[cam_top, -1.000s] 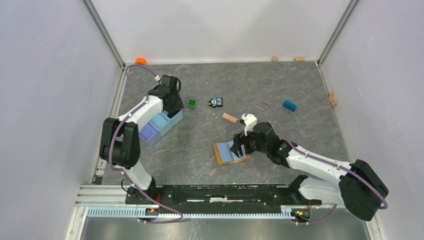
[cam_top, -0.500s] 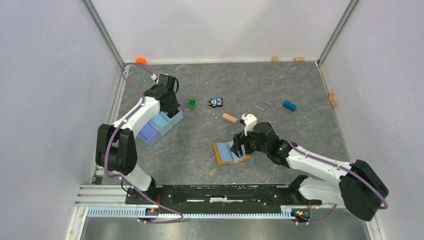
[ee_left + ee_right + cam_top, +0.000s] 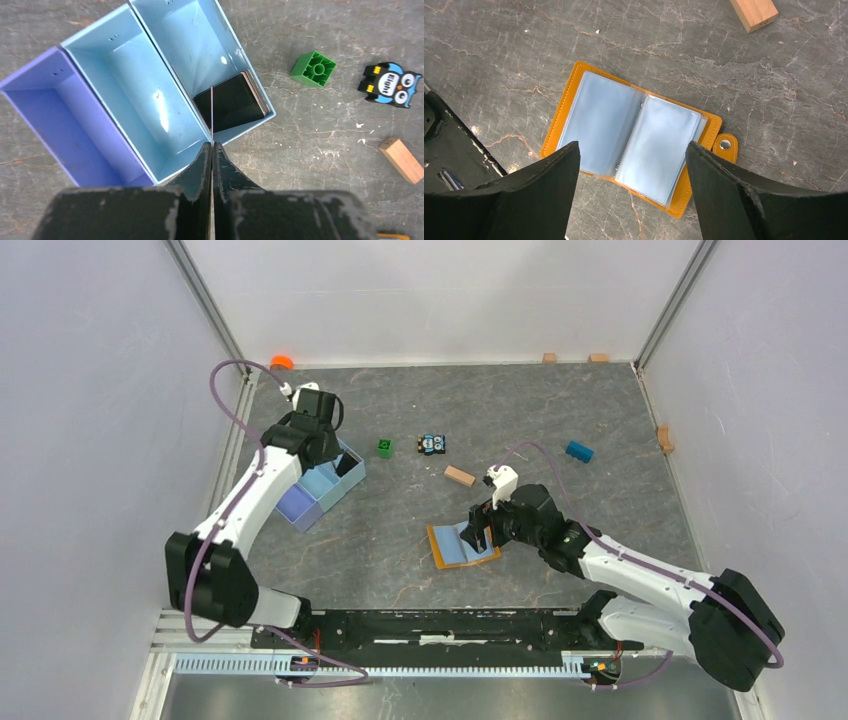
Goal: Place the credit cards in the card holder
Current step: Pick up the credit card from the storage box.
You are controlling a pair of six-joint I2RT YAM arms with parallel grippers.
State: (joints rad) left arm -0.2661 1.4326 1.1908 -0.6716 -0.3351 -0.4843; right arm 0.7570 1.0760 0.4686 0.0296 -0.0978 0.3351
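Note:
The card holder lies open like a book on the table, orange outside with pale clear pockets inside; in the top view the card holder is at centre. My right gripper hovers just over it, open, with one finger on each side. My left gripper is shut on a thin credit card seen edge-on, held above the end compartment of the light blue tray. A stack of dark credit cards leans in that compartment. In the top view the left gripper is over the tray's far end.
A green block, an owl toy and a wooden block lie right of the tray. A blue block sits further right. Small wooden pieces and an orange object lie along the back wall.
My left gripper has closed on a card and the left arm has drawn back and to the left, up from the tray. The right arm has barely moved.

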